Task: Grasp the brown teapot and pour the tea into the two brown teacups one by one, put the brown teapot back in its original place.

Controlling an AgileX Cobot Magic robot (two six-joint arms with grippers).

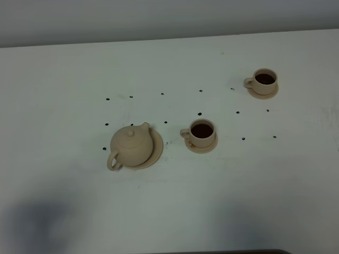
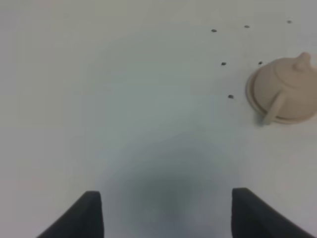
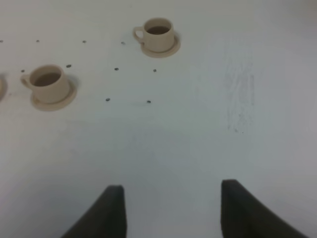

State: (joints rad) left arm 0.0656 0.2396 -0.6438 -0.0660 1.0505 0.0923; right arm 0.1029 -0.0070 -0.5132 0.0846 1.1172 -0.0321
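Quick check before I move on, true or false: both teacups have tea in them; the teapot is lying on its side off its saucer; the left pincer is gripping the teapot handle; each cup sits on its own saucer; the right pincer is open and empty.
1. Both teacups hold dark tea: the near teacup and the far teacup. True.
2. The teapot lies tipped over off its saucer. False: it stands upright on the wide saucer.
3. The left pincer grips the teapot handle. False: it is open, apart from the teapot.
4. Each cup sits on its own small saucer. True.
5. The right pincer is open and empty. True.
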